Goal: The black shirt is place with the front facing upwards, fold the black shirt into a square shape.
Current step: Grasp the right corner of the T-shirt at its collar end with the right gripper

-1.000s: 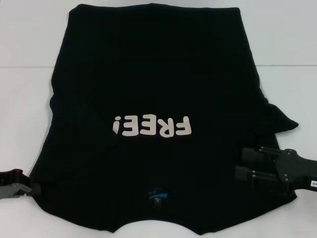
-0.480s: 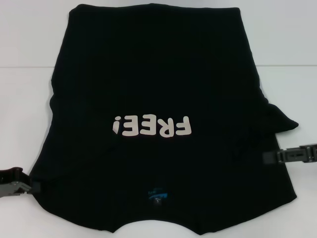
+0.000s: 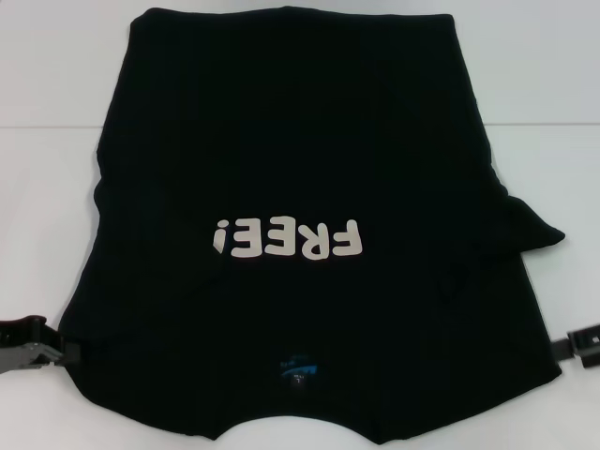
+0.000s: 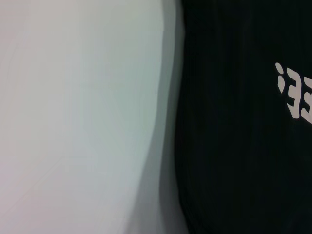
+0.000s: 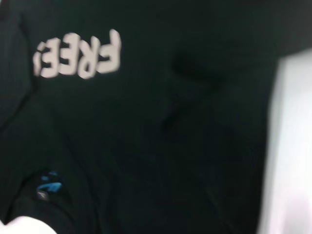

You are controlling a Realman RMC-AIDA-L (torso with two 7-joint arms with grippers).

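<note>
A plain white table (image 3: 56, 187) is filling the background — a faint seam is running across it, soft even light falling overhead.

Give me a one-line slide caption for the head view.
Black shirt lies print-up on the white table, left pincer at its edge, right pincer beside it.

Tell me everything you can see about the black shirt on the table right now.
The black shirt is dark cloth, spread nearly flat, front up, on the white table. Cream FREE! lettering crosses the chest and a small blue neck label sits near the robot. The sleeves look folded in, one bunching out on the right. The left claw meets its near left edge; the right claw is beside its right edge.
</note>
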